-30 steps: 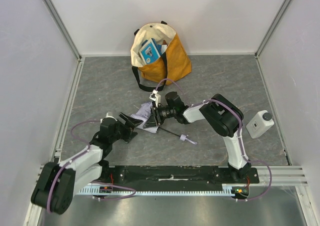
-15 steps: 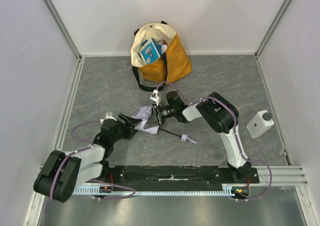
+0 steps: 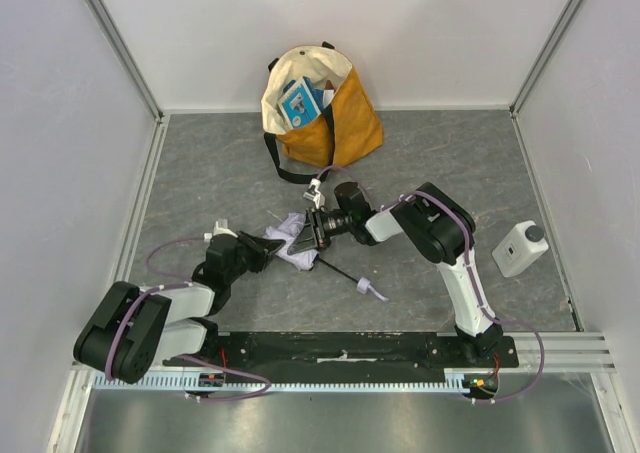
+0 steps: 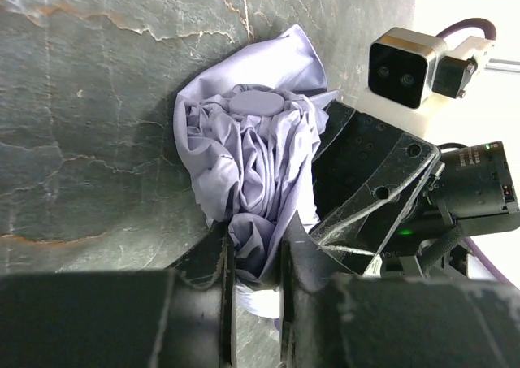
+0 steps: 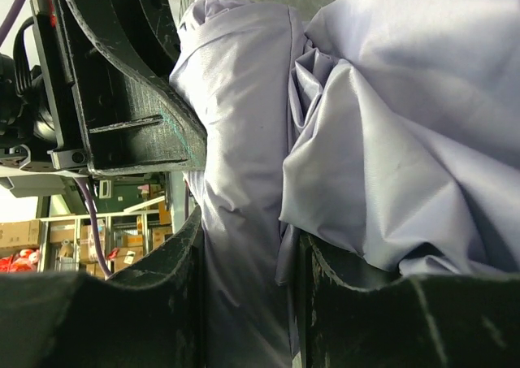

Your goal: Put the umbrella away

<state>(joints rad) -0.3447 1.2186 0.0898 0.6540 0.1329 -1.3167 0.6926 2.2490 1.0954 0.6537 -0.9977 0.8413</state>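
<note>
A: Umbrella [image 3: 288,243] lies collapsed on the table [image 3: 200,173], just left of centre in the overhead frame. Canopy [image 4: 252,149] is bunched. The black shaft [image 3: 338,270] runs down-right to the wrist strap [image 3: 370,290].

B: Claws?

A: Left gripper [image 4: 257,248] pinches a fold of canopy at bottom centre of its wrist view. Its fingers [image 4: 221,262] are nearly together with cloth between them. Right gripper [image 5: 248,250] clamps a thicker wad from the opposite side, and fabric fills its gap.

B: So both hold cloth, not the shaft.

A: Looks so. Whether either grip also catches a rib, cannot tell. Step in hand, by my judgement: gather the canopy and wrap it snugly round the umbrella where it lies. The tote bag [image 3: 335,123] is top centre, well apart from the umbrella.

B: How to do it well?

A: Move both arms together, gently. Thin fabric may slip out, and pulling apart would spread the canopy. Once it is wrapped, lift high enough that shaft and strap clear the table rather than drag. The bag's mouth holds other items, so aim for the free part of the opening.
</note>
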